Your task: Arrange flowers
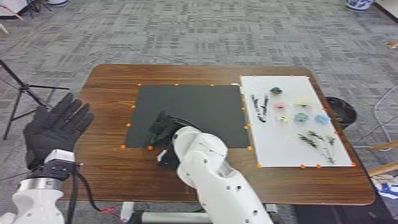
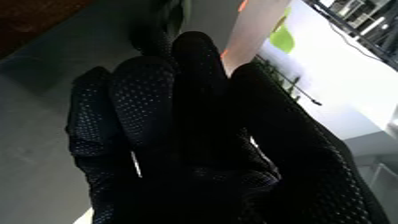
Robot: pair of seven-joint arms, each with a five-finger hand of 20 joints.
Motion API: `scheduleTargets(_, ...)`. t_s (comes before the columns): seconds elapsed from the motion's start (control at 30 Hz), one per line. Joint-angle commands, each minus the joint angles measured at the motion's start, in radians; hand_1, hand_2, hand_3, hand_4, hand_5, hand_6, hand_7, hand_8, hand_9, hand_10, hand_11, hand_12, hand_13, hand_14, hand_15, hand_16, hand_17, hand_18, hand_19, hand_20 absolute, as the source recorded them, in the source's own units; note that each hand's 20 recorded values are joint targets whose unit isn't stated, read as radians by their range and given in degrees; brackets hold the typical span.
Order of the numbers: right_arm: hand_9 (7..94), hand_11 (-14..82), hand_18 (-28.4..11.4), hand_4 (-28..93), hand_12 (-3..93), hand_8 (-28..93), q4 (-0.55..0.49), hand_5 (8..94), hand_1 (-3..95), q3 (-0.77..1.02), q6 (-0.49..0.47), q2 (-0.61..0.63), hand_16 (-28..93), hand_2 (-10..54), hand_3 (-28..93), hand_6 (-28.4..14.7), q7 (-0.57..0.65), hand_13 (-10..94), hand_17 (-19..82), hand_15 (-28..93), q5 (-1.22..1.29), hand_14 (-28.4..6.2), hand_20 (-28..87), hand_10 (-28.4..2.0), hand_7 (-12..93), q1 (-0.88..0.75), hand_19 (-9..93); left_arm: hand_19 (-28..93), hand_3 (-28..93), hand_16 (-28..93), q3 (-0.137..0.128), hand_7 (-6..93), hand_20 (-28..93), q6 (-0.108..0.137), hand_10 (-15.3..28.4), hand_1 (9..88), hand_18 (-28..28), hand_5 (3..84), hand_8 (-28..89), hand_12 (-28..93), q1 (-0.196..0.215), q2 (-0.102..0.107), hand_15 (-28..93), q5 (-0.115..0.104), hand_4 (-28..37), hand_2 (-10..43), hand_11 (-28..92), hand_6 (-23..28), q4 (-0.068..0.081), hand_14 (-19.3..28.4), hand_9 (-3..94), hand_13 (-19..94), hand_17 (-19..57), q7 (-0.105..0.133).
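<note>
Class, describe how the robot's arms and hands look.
The left arm and right arm are white and rounded. The left hand and right hand wear black fabric gloves, the right one finely dotted. A black cable runs beside the left arm.

The right arm (image 1: 216, 177) is cased in a white shell of rounded segments, dotted with small dark screws; the left arm (image 1: 37, 200) is likewise white. The left hand (image 1: 55, 131) and the right hand (image 1: 163, 129) are clad in black fabric, the latter's stippled with pale dots. The left wrist is fitted with a white block (image 1: 60, 155) and black cables (image 1: 74, 192).
</note>
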Motion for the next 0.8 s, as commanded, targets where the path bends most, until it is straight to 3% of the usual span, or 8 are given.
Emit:
scheduleTargets(0.03,69.1,17.9,-23.7,-15,16.7,18,-0.054,61.2,32.6,-0.053,0.153,0.071,31,14.0,77,-7.4,0.073,69,43,71,-0.064,-12.6,21,-20.5,66,0.006,90,38,69,-4,-0.017,9.2,10,-0.001,14.8,23.9,15.9,42.1,-9,9,0.007,-0.007,26,0.014,-28.3,15.5,19,8.4,0.000,15.6,34.8,27,-6.9,0.003)
scheduleTargets(0.23,69.3,16.2,-24.2,-12,16.3,20,-0.179,62.6,28.6,-0.005,0.105,0.141,31,12.6,77,-9.2,0.045,71,45,70,-0.021,-11.8,18,-22.6,65,-0.012,92,38,69,-4,-0.025,9.2,10,-0.010,14.8,24.0,15.9,42.1,-9,9,0.012,-0.020,26,0.042,-28.3,15.5,19,8.4,-0.006,15.6,34.7,27,-6.9,0.004)
scheduleTargets(0.43,68.4,18.0,-24.5,-13,17.8,16,-0.253,60.9,30.0,0.102,0.198,0.201,33,9.3,75,-8.9,-0.043,70,44,70,-0.081,-12.5,18,-22.0,59,-0.044,93,37,69,-5,-0.017,9.1,10,-0.015,14.6,24.0,15.7,42.2,-9,8,-0.011,-0.025,24,0.039,-28.3,15.4,19,8.4,0.002,14.5,35.1,28,-6.4,0.019)
scheduleTargets(0.57,67.7,18.7,-24.6,-12,18.2,16,-0.289,60.1,31.2,0.185,0.155,0.248,33,6.9,75,-8.0,-0.052,69,43,71,-0.100,-13.1,19,-21.3,58,-0.044,93,36,69,-6,-0.013,9.0,8,-0.010,13.9,24.4,14.2,43.5,-9,8,-0.023,-0.024,19,0.045,-28.3,15.4,18,8.2,0.003,12.1,37.3,30,-4.6,0.020)
scheduleTargets(0.63,65.9,17.7,-24.6,-12,17.7,14,-0.293,59.5,32.0,0.215,0.133,0.268,33,6.0,74,-7.1,-0.050,67,41,71,-0.134,-13.9,18,-21.3,52,-0.039,92,36,69,-6,-0.015,9.1,8,0.001,13.9,24.3,13.9,43.6,-9,7,-0.026,-0.020,18,0.044,-28.3,15.4,18,8.1,0.005,11.3,37.4,29,-4.3,0.008)
scheduleTargets(0.7,64.6,17.2,-24.9,-11,17.6,13,-0.304,61.1,31.3,0.238,0.142,0.296,32,6.5,75,-8.1,-0.045,66,40,71,-0.164,-14.2,18,-21.5,42,-0.043,91,36,69,-7,-0.006,9.0,8,0.017,13.8,24.3,13.7,43.6,-9,7,-0.038,-0.015,17,0.028,-28.3,15.3,18,8.1,0.009,10.3,37.0,27,-4.4,0.020)
scheduleTargets(0.8,63.8,17.2,-25.1,-11,17.8,7,-0.346,62.2,30.4,0.290,0.132,0.348,32,6.5,76,-8.7,-0.028,65,40,71,-0.191,-14.8,18,-21.4,34,-0.075,91,36,69,-7,0.008,8.8,8,0.007,13.8,24.4,13.6,43.5,-9,7,-0.069,-0.013,16,0.037,-28.3,15.2,17,8.2,0.019,9.8,36.5,25,-4.5,0.020)
